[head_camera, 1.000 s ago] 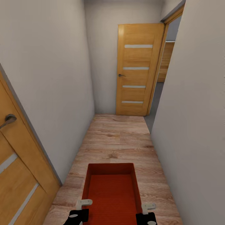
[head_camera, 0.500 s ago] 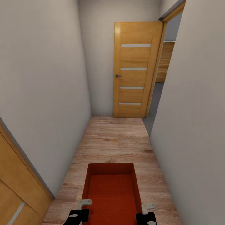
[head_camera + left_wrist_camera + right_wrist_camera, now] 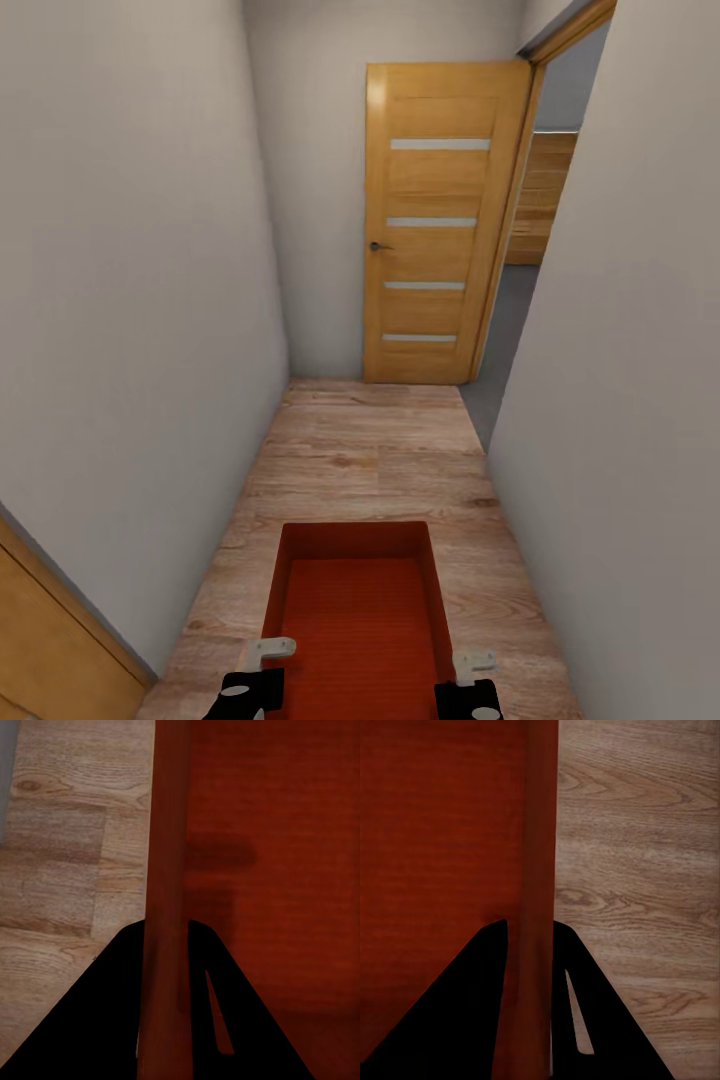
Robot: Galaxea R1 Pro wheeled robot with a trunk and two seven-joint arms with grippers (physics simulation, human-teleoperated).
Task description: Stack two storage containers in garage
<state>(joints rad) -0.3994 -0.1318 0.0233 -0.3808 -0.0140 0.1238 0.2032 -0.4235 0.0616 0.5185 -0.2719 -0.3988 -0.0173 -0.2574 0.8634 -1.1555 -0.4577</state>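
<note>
Your left gripper (image 3: 166, 1020) fingers straddling and clamping the storage container (image 3: 355, 620) left wall, your right gripper (image 3: 529, 1020) clamped likewise on its right wall, bin held level between them above wood-plank hallway floor (image 3: 370, 450), wooden door (image 3: 435, 225) ahead.

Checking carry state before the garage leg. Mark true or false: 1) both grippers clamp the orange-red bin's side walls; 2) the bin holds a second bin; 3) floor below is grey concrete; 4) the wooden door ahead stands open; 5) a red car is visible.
1) True: the left gripper and right gripper each straddle a wall of the orange-red rectangular bin.
2) False: the bin is empty.
3) False: it is light wood-plank flooring.
4) True: the wooden door with pale strips is swung open beside a doorway.
5) False: just white corridor walls and the door.
</note>
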